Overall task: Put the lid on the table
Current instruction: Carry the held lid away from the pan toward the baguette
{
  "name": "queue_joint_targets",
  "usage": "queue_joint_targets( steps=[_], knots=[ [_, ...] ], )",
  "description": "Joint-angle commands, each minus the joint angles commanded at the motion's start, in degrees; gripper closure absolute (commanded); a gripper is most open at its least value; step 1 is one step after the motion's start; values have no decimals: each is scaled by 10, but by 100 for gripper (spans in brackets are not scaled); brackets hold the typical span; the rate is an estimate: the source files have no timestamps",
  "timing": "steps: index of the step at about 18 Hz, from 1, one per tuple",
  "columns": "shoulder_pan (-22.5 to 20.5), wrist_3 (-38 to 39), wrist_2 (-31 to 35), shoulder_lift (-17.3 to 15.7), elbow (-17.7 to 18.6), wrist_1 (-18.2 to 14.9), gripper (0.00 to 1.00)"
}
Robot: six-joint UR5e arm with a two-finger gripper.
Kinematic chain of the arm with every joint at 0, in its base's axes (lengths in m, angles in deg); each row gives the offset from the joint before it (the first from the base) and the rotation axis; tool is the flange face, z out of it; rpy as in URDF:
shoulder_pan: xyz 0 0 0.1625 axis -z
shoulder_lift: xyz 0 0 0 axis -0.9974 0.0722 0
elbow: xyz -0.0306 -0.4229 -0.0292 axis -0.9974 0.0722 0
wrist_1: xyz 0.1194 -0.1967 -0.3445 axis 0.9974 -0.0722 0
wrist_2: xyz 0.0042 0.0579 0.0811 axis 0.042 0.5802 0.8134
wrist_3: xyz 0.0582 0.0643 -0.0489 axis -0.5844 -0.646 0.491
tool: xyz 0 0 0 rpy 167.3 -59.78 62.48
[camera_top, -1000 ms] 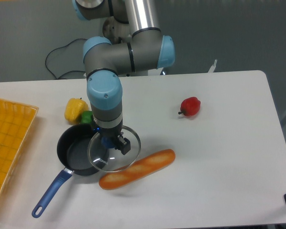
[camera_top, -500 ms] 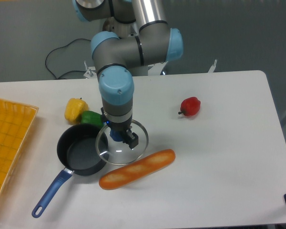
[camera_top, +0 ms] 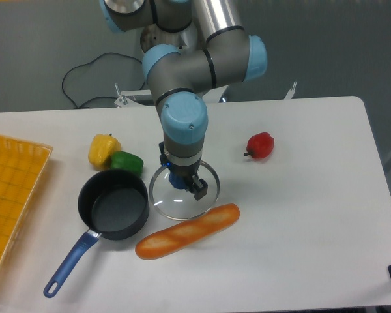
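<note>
The lid [camera_top: 176,202], a round clear glass disc with a thin metal rim, hangs just to the right of the dark pot [camera_top: 113,207] and over the white table [camera_top: 300,215]. My gripper [camera_top: 184,182] points straight down at the lid's centre and is shut on its knob, which the fingers hide. The lid's near edge sits close to the bread loaf [camera_top: 187,231]. Whether the lid touches the tabletop cannot be told.
A blue handle [camera_top: 68,263] sticks out from the pot toward the front left. A yellow pepper [camera_top: 103,149] and a green pepper [camera_top: 126,162] lie behind the pot. A red pepper [camera_top: 260,145] sits to the right. A yellow-orange gridded tray [camera_top: 10,195] fills the left edge.
My gripper has carried the lid to the right, from over the pot's right rim to fully off the pot, beside it above the table.
</note>
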State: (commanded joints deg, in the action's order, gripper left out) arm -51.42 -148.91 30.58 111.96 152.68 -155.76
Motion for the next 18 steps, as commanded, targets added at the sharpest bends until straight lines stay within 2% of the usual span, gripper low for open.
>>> queue_joint_targets(
  steps=[13,18],
  knots=[
    [-3,-1,25,3,42,5,45],
    [0,-1,25,8,44,6,45]
  ],
)
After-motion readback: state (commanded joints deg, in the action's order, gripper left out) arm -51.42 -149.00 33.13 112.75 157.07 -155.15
